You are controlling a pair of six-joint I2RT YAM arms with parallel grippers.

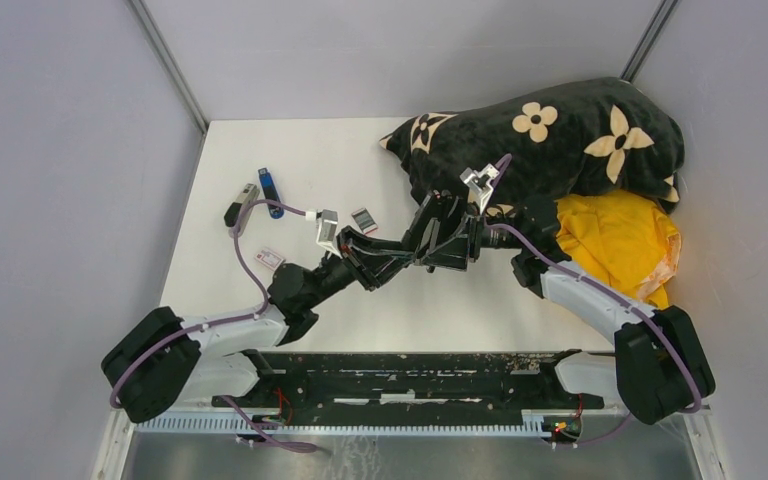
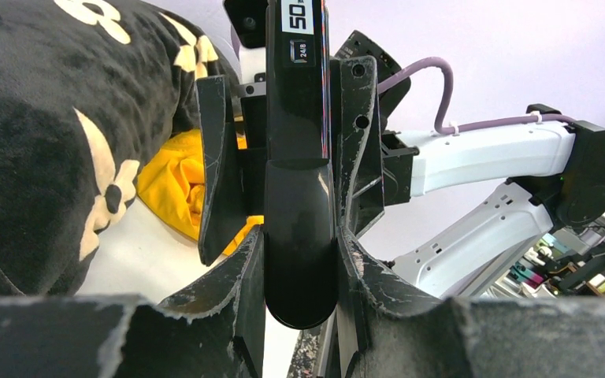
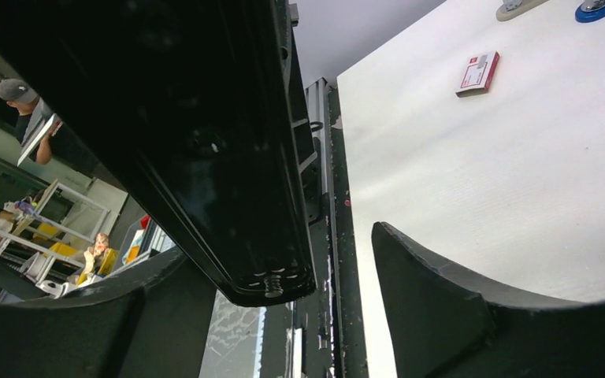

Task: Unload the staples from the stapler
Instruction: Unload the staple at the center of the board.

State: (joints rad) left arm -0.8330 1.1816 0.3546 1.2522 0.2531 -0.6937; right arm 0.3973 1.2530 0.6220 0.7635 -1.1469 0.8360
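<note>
With the left gripper [image 2: 299, 276] pinching the stapler [image 2: 298, 118] above the table's [image 1: 290, 160] middle, staples hidden inside, the right gripper's [image 3: 272, 252] spread jaws should close squarely on its right end, without twisting.

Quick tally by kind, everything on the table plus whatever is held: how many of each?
Staplers: 3 (black stapler, blue stapler, grey stapler)
Small boxes: 2
Pillows: 1 (black flowered pillow)
Cloths: 1 (yellow cloth)
Total: 7
</note>
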